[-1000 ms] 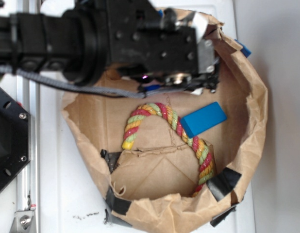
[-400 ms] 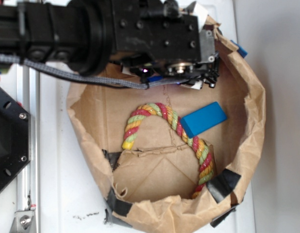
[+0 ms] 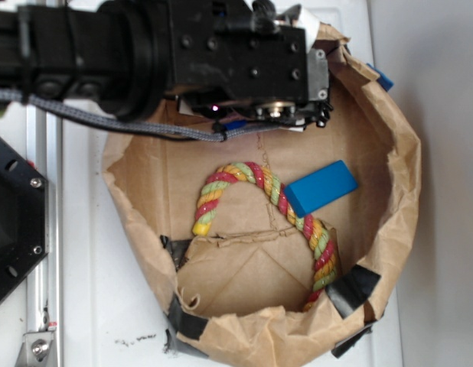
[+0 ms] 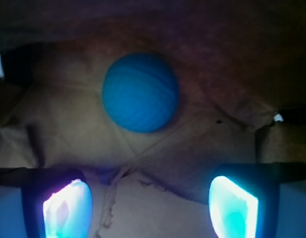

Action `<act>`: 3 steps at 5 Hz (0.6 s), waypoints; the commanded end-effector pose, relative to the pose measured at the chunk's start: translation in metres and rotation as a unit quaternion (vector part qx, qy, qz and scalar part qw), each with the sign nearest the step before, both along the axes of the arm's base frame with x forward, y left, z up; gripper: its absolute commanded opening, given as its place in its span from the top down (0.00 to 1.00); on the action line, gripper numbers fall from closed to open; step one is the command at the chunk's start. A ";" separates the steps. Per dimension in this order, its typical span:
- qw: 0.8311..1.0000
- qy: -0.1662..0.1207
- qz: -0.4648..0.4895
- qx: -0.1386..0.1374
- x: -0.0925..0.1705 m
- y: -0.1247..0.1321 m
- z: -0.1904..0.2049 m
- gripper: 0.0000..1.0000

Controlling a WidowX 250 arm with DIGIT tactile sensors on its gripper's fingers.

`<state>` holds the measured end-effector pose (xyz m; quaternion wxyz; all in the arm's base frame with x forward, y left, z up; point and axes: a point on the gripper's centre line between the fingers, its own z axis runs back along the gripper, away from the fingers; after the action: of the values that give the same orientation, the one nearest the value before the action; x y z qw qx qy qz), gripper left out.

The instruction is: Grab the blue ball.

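Over the last second the arm had been shifted toward the far rim of the paper bag (image 3: 405,191), its head drawn slightly left. The gripper (image 4: 150,208) was held wide open, nothing between its glowing fingers (image 4: 232,208). The blue ball (image 4: 140,92) was seen resting on the bag floor ahead of the fingers, roughly centred on the gap, clear of both pads. The alignment was judged nearly finished; an advance and a closing were still needed.
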<state>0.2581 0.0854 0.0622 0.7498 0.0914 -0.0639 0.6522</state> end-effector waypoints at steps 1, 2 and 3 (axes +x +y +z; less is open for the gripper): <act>0.992 -0.036 0.098 0.067 -0.005 0.009 0.007 0.00; 0.993 -0.041 0.093 0.062 -0.007 0.009 0.007 0.00; 0.993 -0.041 0.094 0.051 -0.008 0.011 0.008 0.00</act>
<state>0.2540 0.0887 0.0568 0.6857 0.1238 -0.0989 0.7104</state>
